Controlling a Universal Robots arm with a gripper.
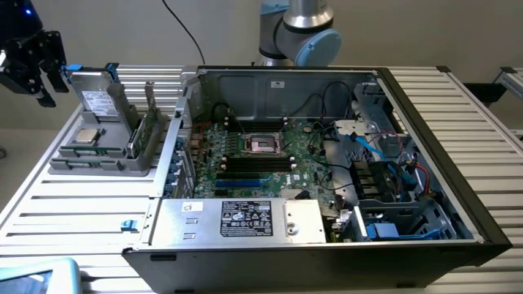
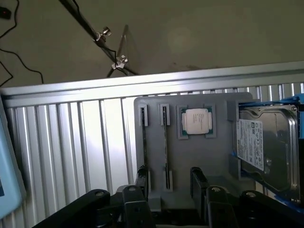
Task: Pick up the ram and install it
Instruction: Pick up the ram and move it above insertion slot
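Up over the gray holder, your gripper hangs with its jaws spread wide, gripping nothing and touching nothing. Count the holder's load: ram, two sticks on edge in side-by-side slots; one CPU lying flat; one hard drive. On the exterior view's right, one open case holds the motherboard.
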